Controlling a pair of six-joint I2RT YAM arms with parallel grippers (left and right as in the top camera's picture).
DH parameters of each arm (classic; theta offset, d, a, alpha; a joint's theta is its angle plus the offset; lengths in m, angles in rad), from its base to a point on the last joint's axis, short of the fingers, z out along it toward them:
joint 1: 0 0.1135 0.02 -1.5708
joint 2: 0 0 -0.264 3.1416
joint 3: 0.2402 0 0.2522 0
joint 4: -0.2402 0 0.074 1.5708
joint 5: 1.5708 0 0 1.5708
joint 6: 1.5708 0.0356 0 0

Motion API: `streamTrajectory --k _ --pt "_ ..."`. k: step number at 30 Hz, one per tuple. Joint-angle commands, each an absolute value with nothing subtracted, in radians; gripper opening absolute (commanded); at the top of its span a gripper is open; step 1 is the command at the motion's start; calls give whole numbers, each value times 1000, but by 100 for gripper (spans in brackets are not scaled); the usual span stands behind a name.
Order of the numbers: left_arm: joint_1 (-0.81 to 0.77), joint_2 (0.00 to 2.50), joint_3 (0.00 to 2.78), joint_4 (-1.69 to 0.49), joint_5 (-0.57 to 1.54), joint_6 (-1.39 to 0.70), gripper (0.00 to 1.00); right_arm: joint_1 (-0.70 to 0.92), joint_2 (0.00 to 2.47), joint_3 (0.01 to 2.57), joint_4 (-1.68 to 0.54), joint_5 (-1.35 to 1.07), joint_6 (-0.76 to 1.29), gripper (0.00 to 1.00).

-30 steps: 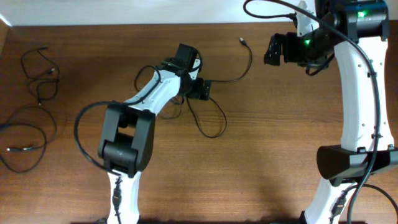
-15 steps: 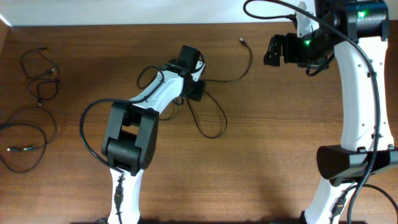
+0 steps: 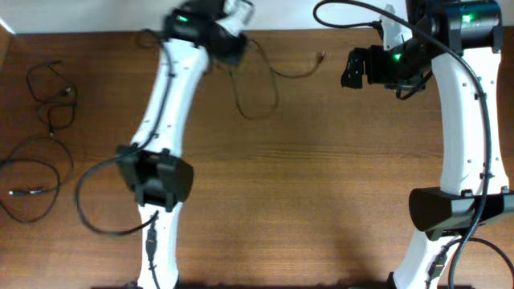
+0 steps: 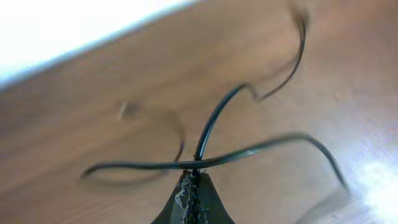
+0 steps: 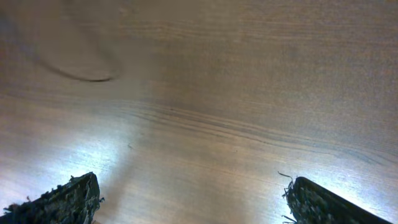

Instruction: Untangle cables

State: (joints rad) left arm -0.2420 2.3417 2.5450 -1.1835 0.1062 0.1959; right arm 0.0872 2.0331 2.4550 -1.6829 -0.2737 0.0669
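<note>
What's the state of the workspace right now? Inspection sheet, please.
Surface: brown wooden table, bare in the middle.
Job's things: one black cable loops out from the left gripper, its plug end toward the right arm; more cables lie loosely looped at the table's left side.
Clutter: nothing seen.
Grippers: left gripper shut on the black cable; right gripper open, empty, above bare wood.
Cables: thick arm cables run along the robots, apart from the job's cords.
Surroundings: white strip beyond the table's far edge.
</note>
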Motion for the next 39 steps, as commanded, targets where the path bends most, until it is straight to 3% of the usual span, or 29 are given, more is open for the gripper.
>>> streamTrajectory --k 1,7,10,18,19,20,24,27,33,39 --pt "-122 2329 2809 -1243 9 212 0 92 2034 2457 -1684 -276 56 99" --pt "107 2331 2888 -1142 -158 211 0 93 2034 2457 -1699 -276 56 99" --pt "194 2362 2875 -1130 -144 228 0 93 2034 2457 -1699 -276 56 99" --pt "266 2463 2515 -797 -173 335 0 93 2034 2457 -1699 -276 59 99" --pt "267 2500 2462 -739 -171 334 58 93 2034 2457 -1699 -276 59 99" --pt "267 2512 2417 -726 -150 334 99 93 2034 2457 -1699 -276 59 99" --pt "267 2506 2379 -748 -147 335 99 93 2034 2457 -1695 -276 59 99" --pt "260 2457 2432 -900 -146 330 99 93 2034 2457 -1695 -276 59 99" --pt "257 2151 2466 -940 -146 249 99 93 2034 2457 -1696 -287 60 99" --pt "256 1819 2466 -1165 120 195 99 93 1917 2458 -1699 -352 59 99"
